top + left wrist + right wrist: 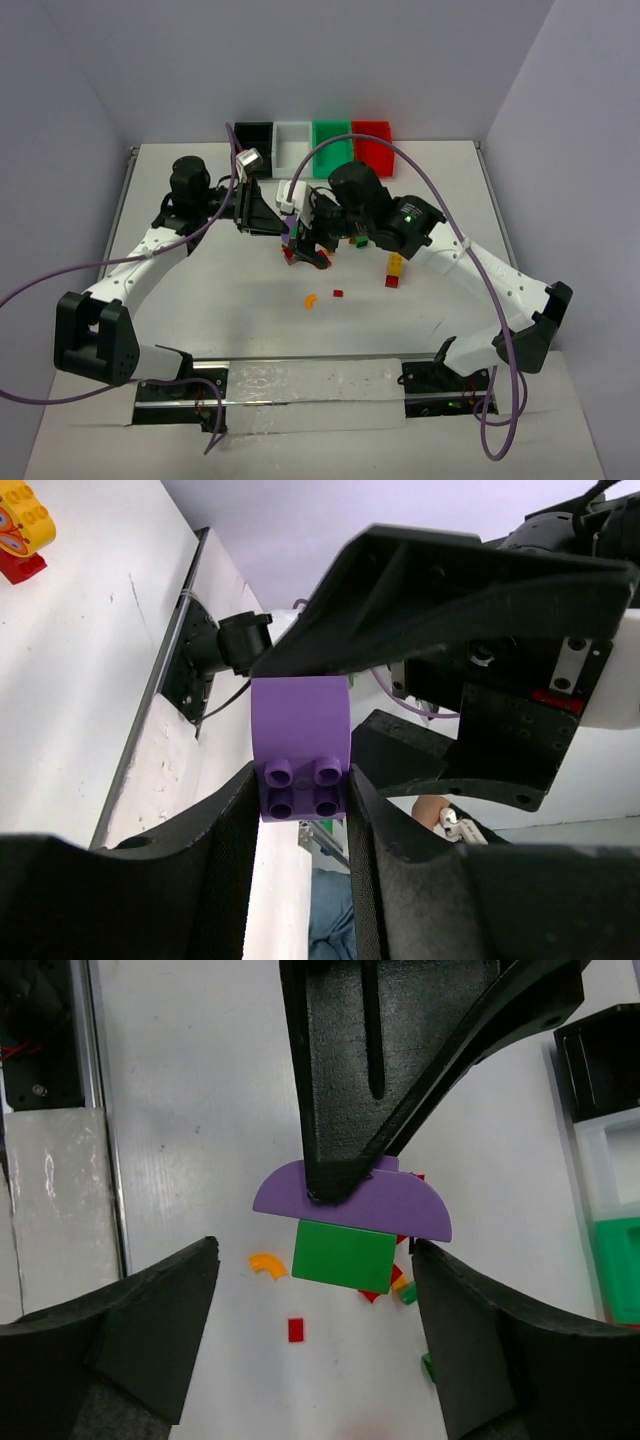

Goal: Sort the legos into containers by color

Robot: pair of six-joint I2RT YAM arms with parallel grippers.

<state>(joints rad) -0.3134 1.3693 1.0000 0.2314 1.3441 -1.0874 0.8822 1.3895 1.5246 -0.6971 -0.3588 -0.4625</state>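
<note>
- Looking down on a white table [180, 330] with walls on 3 sides. 4 bins line its far edge in a touching row: black bin [252, 131], white bin [292, 134], green bin [331, 133], red bin [372, 133].
- Bare table lies to the left and right of the arms. The middle is crowded, because both grippers meet there.
- The left gripper [302, 780] is clamped on a purple half-round piece [300, 730], with the piece's 4 studs facing its camera.
- A green brick [343, 1255] shows just under the purple piece's flat edge. I cannot tell whether they are joined.
- The right gripper [315, 1252] is spread wide, with 1 finger on each side of that pair, touching neither.
- Loose pieces lie nearby: an orange curved piece [266, 1265], a small red piece [296, 1329] and a yellow-on-red stack [394, 270].
</note>
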